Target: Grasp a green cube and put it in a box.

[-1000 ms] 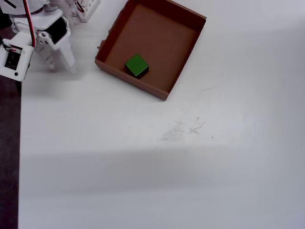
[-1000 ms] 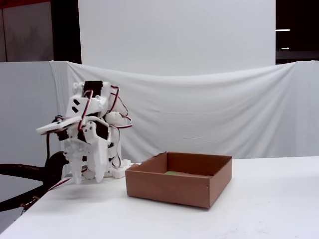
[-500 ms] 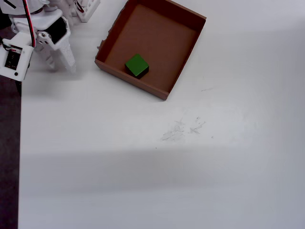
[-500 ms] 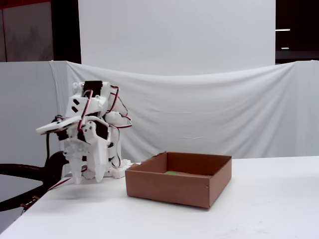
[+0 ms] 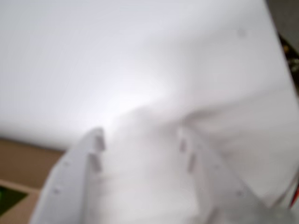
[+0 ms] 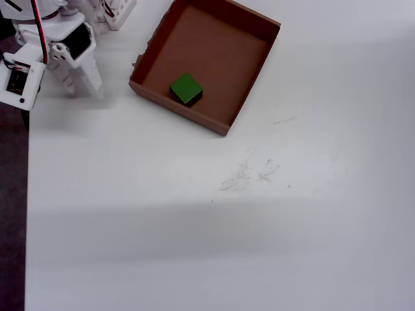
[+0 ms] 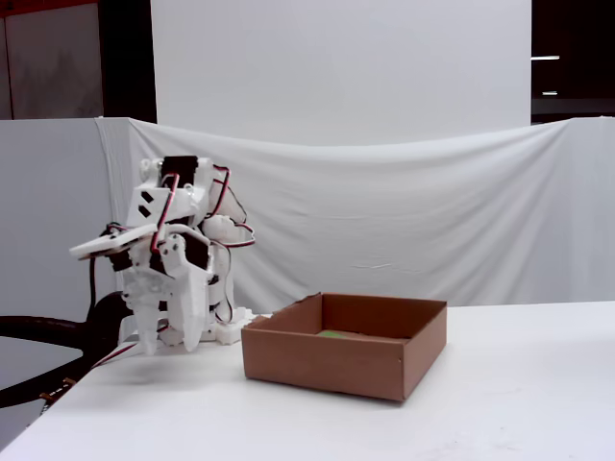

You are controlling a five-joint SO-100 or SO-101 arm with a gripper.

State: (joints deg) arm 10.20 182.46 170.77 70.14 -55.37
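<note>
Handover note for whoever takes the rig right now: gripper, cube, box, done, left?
Gripper: jaws apart, empty, pointing down over bare table to the left of the box in the overhead view.
Green cube: lying inside the box, close to its near-left wall in the overhead view; from the fixed view only a sliver of green shows over the wall.
Done: cube is in the box, gripper is clear of it.
Left: nothing on the task itself; parking the arm, if wanted.
</note>
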